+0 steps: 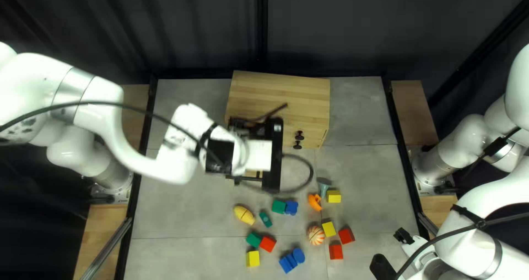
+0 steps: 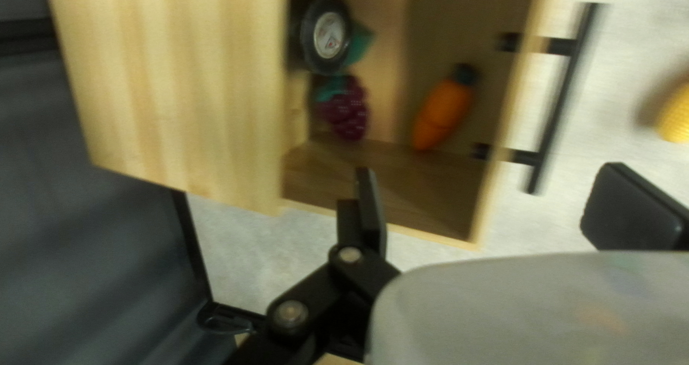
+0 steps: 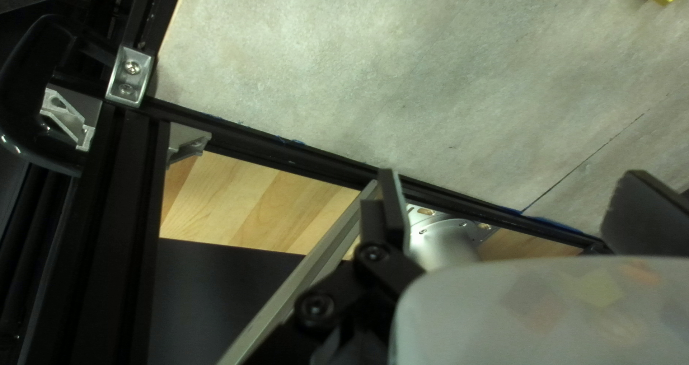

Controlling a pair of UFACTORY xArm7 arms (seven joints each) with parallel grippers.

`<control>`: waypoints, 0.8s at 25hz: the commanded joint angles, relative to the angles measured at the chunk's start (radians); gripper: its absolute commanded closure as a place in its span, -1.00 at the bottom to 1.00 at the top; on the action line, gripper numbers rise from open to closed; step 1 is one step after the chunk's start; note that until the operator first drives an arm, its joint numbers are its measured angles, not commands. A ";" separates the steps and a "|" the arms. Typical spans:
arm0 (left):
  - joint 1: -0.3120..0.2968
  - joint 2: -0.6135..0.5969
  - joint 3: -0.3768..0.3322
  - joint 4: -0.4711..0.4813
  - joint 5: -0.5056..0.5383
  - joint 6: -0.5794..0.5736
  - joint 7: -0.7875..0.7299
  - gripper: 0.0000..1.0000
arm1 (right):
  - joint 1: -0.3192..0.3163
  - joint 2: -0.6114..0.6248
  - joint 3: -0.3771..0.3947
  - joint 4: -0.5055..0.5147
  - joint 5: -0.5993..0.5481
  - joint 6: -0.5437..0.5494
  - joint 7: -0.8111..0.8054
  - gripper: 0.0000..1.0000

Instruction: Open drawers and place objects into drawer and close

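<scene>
The left gripper has its fingers spread with nothing between them, above the open drawer; one finger stands over or just beside the drawer's side wall, the other out past its front. Lowered straight from here, the first could strike that wall, and a sideways swing could hook the handle on the drawer's front and drag it.

In the drawer lie the carrot, the grapes and a black-rimmed disc, with a green piece partly hidden under it. The disc is close to the cabinet, behind the drawer; if it sits proud of the rim, it could jam against the cabinet when the drawer is pushed in. I cannot tell its height.

Beside the drawer, a loop of cable hangs from the left arm and might snag the knobs as the arm turns.

Out beyond the drawer's front are the corn, the ball and scattered blocks; packed this close, one grasp could knock a neighbour.

The right gripper, well apart from the drawer, is also spread and holds nothing.
</scene>
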 commanded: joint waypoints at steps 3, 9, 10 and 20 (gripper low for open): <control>-0.065 0.180 -0.072 0.096 -0.048 0.007 0.152 -1.00 | 0.000 0.000 0.000 0.000 0.000 0.000 0.000 -1.00; -0.069 0.292 -0.086 0.123 -0.040 -0.060 0.249 -0.92 | 0.000 0.000 0.000 0.000 0.000 0.000 0.000 -1.00; -0.068 0.307 -0.086 0.125 -0.037 -0.072 0.260 -0.93 | 0.000 0.000 0.000 0.000 0.000 0.000 0.000 -1.00; -0.052 0.407 -0.067 0.129 -0.004 -0.165 0.307 -0.84 | 0.000 0.000 0.000 0.000 0.000 0.000 0.000 -1.00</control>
